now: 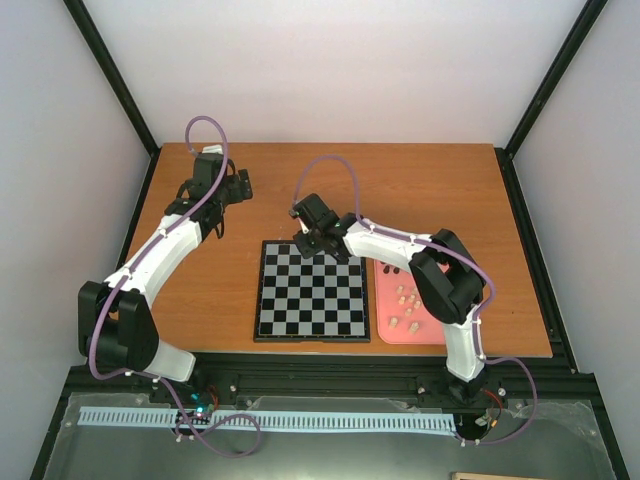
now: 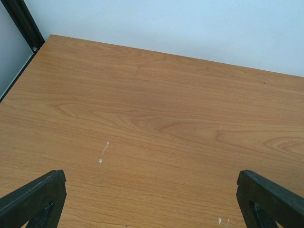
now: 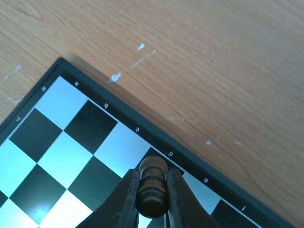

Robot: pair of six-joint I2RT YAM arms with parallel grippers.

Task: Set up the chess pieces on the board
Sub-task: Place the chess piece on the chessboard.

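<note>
The black-and-silver board (image 1: pixel 310 305) lies flat in front of the arms with no pieces standing on it. My right gripper (image 1: pixel 318 242) hangs over its far edge, shut on a dark brown chess piece (image 3: pixel 152 190). In the right wrist view that piece sits between the fingertips (image 3: pixel 131 187) above the board's (image 3: pixel 52 152) last row, by the letter d. Several pale beige chess pieces (image 1: pixel 406 296) lie on the pink tray (image 1: pixel 384 330). My left gripper (image 2: pixel 152 204) is open over bare wood at the far left, its fingers (image 2: pixel 33 199) wide apart with nothing between them.
The pink tray lies just off the board's right side, partly under my right arm. A few dark pieces (image 1: pixel 391 268) show at its far end. Black frame posts and white walls close in the wooden table (image 1: pixel 430 190).
</note>
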